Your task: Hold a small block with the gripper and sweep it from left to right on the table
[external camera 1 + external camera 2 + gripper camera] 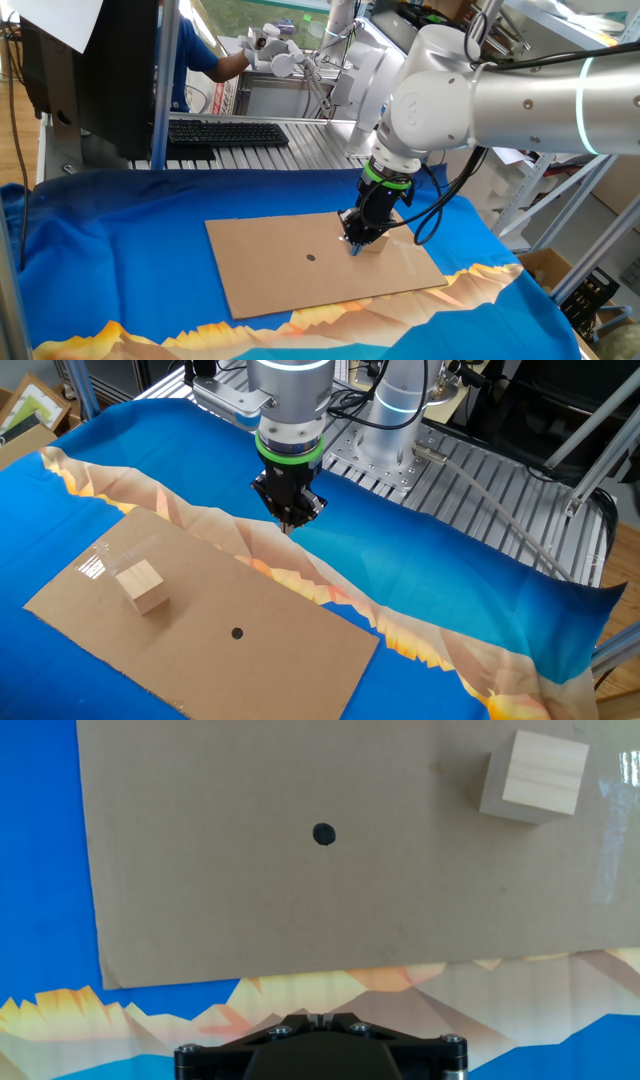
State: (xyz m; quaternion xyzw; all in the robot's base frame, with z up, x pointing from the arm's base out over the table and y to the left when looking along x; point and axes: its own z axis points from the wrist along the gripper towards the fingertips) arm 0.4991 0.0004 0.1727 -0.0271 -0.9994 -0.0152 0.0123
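Note:
The small block point(140, 586) is a tan cube sitting on the brown cardboard sheet point(250, 660), near its left end in the other fixed view. In the hand view the block point(533, 777) lies at the top right. The gripper point(290, 520), black with a green ring, hangs above the orange mountain print of the table point(450, 590), just off the cardboard's edge and well apart from the block. Its fingertips point(320, 1017) are pressed together with nothing between them. In one fixed view the gripper point(357, 240) stands in front of where the block lies, partly hiding it.
A tiny dark dot point(237, 632) marks the middle of the cardboard, also visible in the hand view point(323, 834). A grey metal bench point(300, 150) with a keyboard point(225, 131) stands behind the table. A white robot hand point(275, 52) and a person in blue point(200, 50) are farther back.

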